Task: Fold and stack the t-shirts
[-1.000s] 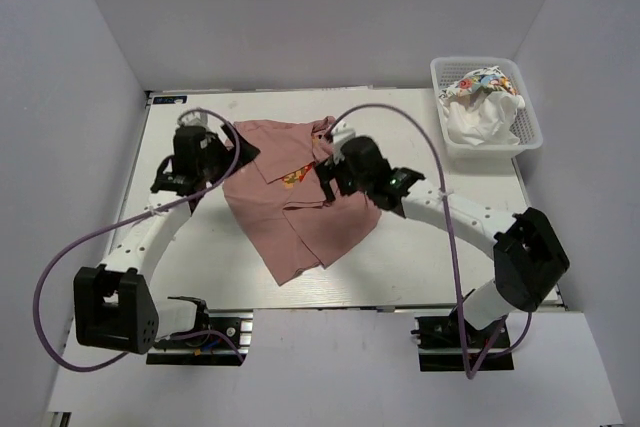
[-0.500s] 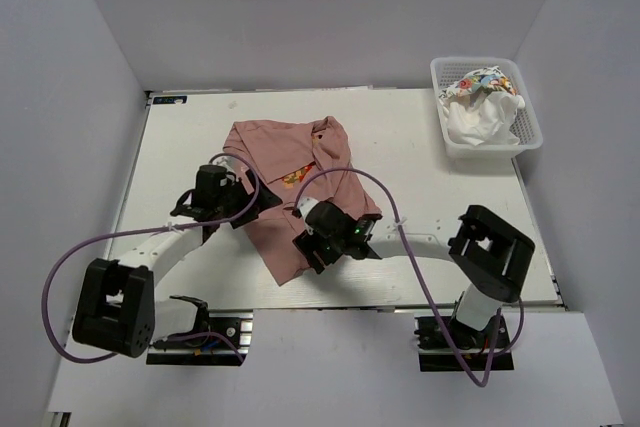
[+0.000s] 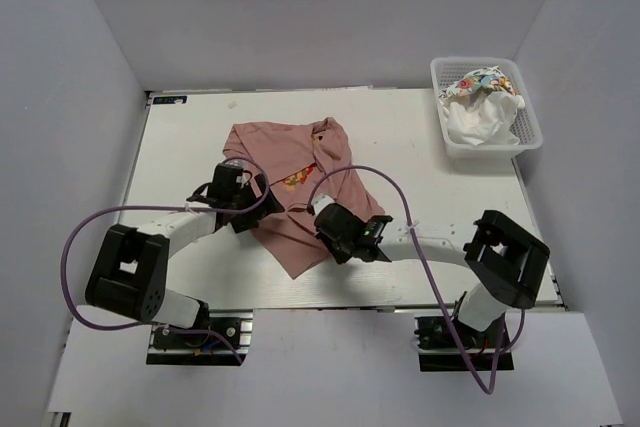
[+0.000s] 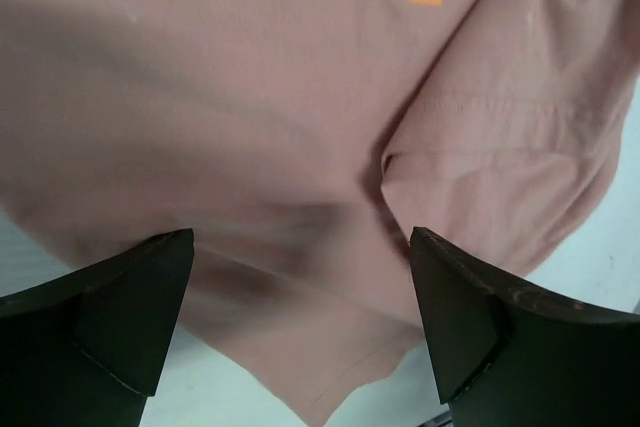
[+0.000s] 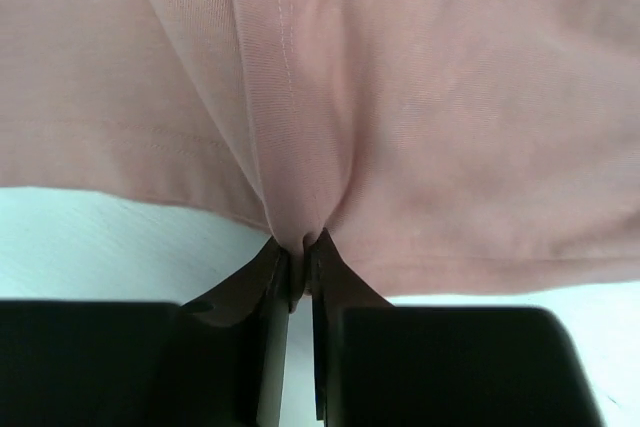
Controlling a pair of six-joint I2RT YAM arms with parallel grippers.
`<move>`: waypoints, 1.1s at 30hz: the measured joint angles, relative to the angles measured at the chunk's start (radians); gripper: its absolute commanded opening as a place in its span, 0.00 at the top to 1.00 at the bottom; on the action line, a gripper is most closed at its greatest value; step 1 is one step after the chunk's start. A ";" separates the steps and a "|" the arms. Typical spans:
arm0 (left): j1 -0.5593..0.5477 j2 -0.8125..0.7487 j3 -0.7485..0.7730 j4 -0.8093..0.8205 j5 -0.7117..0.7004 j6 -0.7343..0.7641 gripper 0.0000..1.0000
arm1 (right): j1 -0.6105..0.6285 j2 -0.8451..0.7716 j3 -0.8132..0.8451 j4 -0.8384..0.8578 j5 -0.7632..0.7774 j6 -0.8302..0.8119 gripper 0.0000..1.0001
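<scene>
Right hand (image 5: 297,250) closed, apparently pinching t-shirt (image 5: 420,97).

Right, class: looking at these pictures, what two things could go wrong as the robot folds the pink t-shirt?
1. The right hand pinches only a thin pleat at the pink t-shirt's edge; it may slip out when lifted.
2. The left hand hangs open above the cloth, gripping nothing, so a one-sided pull could drag the shirt askew.
</scene>
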 measured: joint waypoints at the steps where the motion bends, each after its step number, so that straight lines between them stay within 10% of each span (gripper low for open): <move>1: -0.002 0.017 0.019 -0.013 -0.010 0.000 0.00 | -0.002 -0.015 -0.001 -0.005 0.005 0.000 0.88; 33: -0.027 0.257 0.325 -0.288 -0.182 -0.061 0.00 | -0.048 -0.349 -0.138 -0.078 -0.081 0.088 0.93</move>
